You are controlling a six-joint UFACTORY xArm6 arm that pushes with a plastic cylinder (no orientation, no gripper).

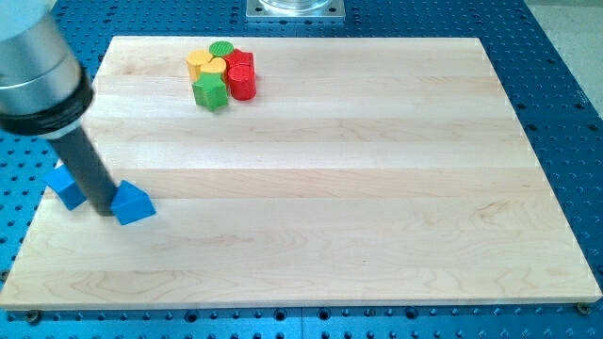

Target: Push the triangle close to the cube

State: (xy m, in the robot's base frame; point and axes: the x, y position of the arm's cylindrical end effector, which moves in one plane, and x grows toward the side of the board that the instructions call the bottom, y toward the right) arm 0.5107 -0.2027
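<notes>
Sitting near the view's bottom left of the tabletop (377, 188) is the blue triangle (133, 203), and the blue cube (66, 185) is just to its left, right at the tabletop's edge. My rod stands between them, and my tip (101, 211) looks like it is touching the triangle's left side. I think the triangle is small, light and hard, so it should slide easily on the smooth wood, but its slanted sides may make it turn. I cannot grab it; I would push low on a flat side. To bring it toward the cube I think I must go around and push from its right. I have no jaws, only the bare rod, so nothing is held. Far away, near the view's top, sits a bunch of blocks: yellow block (200, 65), green block (211, 91), red block (242, 75).
</notes>
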